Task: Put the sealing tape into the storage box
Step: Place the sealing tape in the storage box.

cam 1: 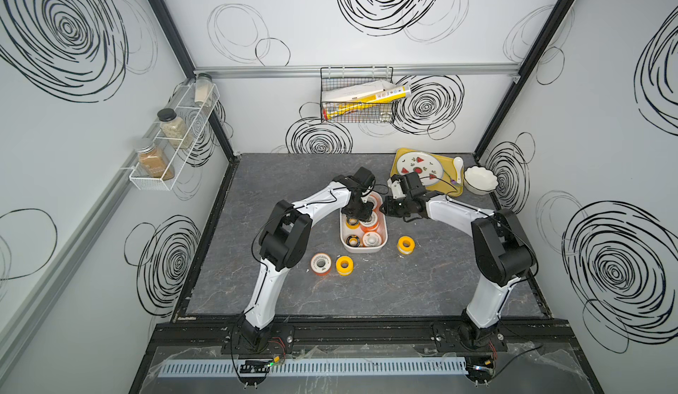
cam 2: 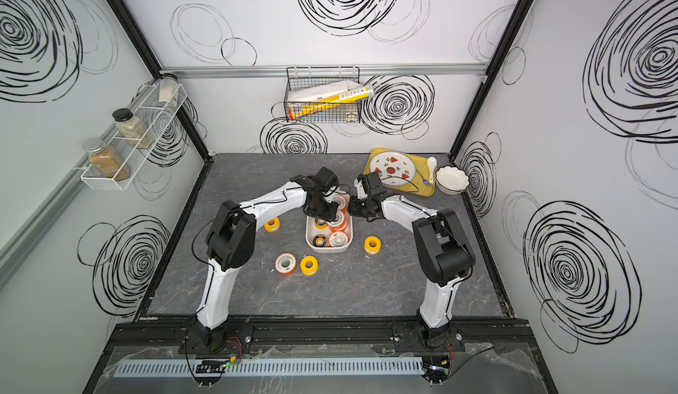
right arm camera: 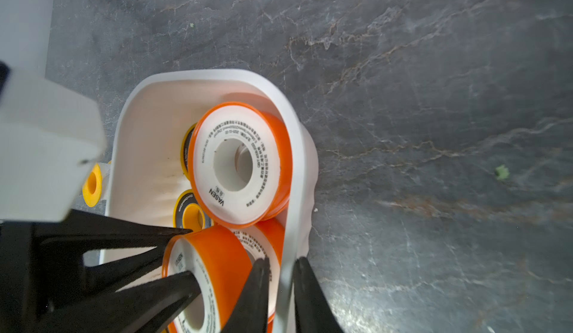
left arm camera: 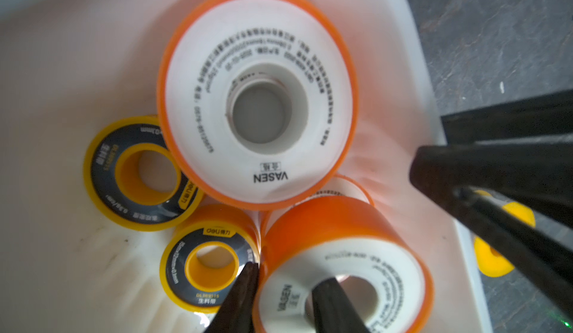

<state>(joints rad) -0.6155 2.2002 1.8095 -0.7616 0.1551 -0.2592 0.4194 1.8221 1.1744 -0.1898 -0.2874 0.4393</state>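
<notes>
Sealing tape mostly sits inside the storage box (cam 1: 362,251), where orange and black-faced spools crowd together, some stacked. The left arm's fingers (left arm camera: 238,300) reach into the box and are clamped on the wall of one orange spool (left arm camera: 341,232), one finger down its centre hole and the other against its outer side. That spool rests tilted on another orange one, its hole tipped up toward the wrist. The right arm's fingers (right arm camera: 252,297) are pinched on the box's rim, on that arm's side.

Four spools lie flat on the tabletop (cam 1: 367,293):
- An orange spool (cam 1: 321,263) and a yellow spool (cam 1: 345,265) lie just beside each other, on the base side of the box and nearer the left arm.
- A second yellow spool (cam 2: 272,224) lies under the left forearm.
- A third yellow spool (cam 1: 406,244) lies beside the box on the right arm's side.

Letting go looks like the next move. After that, the pair lies toward the base and to the left of the left fingers.
</notes>
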